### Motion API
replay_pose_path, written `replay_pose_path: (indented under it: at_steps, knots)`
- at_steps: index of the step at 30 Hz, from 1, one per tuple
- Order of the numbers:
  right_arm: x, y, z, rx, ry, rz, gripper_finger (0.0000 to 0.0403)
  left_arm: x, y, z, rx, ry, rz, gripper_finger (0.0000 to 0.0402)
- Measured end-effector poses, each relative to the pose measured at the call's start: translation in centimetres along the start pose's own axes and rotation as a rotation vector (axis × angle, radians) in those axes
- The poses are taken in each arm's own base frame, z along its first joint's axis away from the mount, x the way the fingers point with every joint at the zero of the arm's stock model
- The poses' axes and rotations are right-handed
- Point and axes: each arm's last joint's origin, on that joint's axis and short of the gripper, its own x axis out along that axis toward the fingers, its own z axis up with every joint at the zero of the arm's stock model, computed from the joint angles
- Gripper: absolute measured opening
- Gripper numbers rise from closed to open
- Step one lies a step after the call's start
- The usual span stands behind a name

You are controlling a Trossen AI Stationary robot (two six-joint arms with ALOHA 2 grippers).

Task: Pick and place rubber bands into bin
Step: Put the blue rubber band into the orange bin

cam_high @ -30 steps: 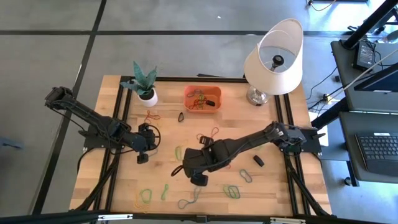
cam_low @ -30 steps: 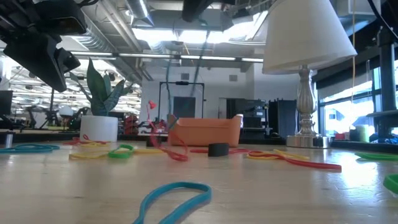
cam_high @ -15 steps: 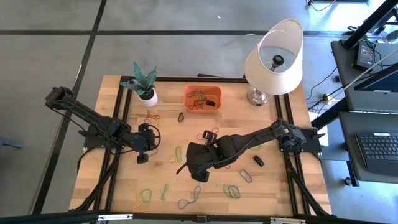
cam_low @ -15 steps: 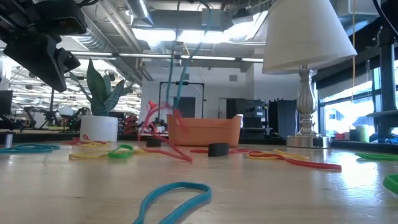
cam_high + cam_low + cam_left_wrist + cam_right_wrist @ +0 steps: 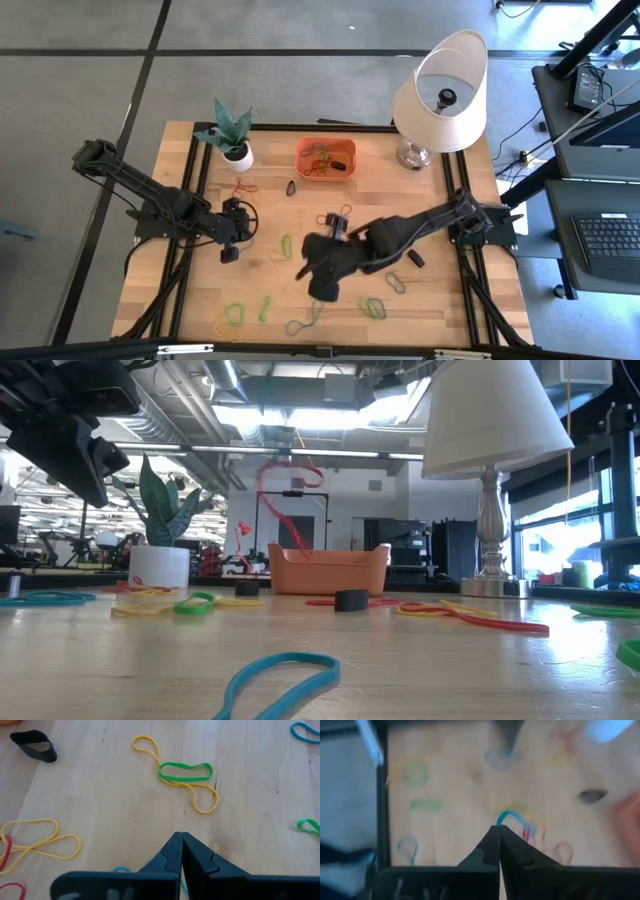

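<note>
Since a second ago the right claw (image 5: 322,262) has swung toward the table's (image 5: 450,300) near side and risen, fingers pinched together on a blue rubber band (image 5: 512,817) and a red one (image 5: 292,500) that dangles high over the middle of the table. Other rubber bands (image 5: 185,772) lie scattered on the wood. Left claw (image 5: 181,840) hovers shut, empty, left of centre.
</note>
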Motion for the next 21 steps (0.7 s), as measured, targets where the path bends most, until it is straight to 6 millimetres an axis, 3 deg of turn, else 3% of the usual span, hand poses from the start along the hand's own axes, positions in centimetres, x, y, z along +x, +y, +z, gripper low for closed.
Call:
replay_pose_path:
  at_steps: [4, 10, 15, 21]
  knots:
    - [3.7, -0.1, -2.5, 0.027, 0.177, -0.069, 0.0001, 0.0, 0.1, 0.0, 0.000, -0.011, 0.018, 0.0003]
    - [9.3, -0.9, -6.2, 0.087, 0.308, -0.100, 0.0000, 0.0, 0.0, 0.1, 0.004, -0.014, 0.018, 0.0003]
    - [10.9, -1.2, -8.0, 0.145, 0.385, -0.087, 0.0000, 0.0, 0.0, 0.1, -0.012, -0.014, 0.017, 0.0003]
    - [11.1, -1.4, -8.4, 0.137, 0.401, -0.108, 0.0000, 0.0, 0.0, 0.1, -0.020, -0.014, 0.016, 0.0003]
